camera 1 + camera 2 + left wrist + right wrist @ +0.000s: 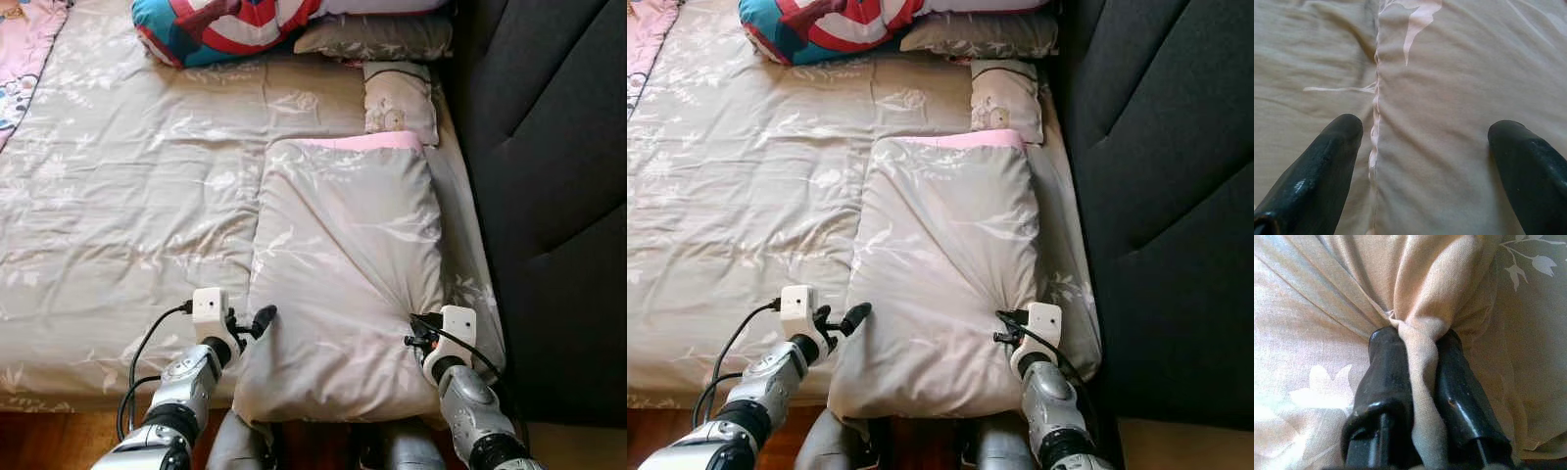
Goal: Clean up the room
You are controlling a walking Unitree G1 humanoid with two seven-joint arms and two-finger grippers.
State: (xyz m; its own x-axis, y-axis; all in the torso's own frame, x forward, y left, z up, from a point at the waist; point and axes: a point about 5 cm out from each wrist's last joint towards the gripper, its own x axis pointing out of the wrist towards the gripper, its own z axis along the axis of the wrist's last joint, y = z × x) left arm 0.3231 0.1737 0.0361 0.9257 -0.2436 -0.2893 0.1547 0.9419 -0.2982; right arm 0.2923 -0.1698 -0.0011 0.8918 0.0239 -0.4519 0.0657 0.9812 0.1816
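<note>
Big pillow (348, 274) on the bed (118, 196), near the dark headboard (549, 176). Right end effector (1418, 362) pinching a fold of it tight. Left end effector (1425, 142) spread wide over the seam. Best to close left low, then lift both together.

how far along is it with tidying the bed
Done: the folded blanket lies on the bed sheet, near the headboard. In hand: the right gripper is shut on a pinch of blanket; the left gripper is open at its edge. Left: the pillows lie heaped.
</note>
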